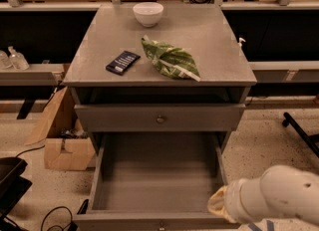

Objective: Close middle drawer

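The middle drawer [158, 177] is a grey wooden box pulled far out towards the camera, and it is empty inside. Its low front panel [149, 222] runs along the bottom edge of the view, with a small round knob [160, 224] at its centre. My gripper [218, 206] is at the lower right, at the end of a white arm [279, 195] with a tan cover. It sits at the drawer's right front corner, over the right side wall. Its fingers are hidden.
Above is another grey drawer front [159, 118] with a knob, out a little. On the cabinet top [209, 41] lie a white bowl [148, 13], a green chip bag [170, 59] and a dark flat object [122, 61]. A cardboard box [62, 135] stands left.
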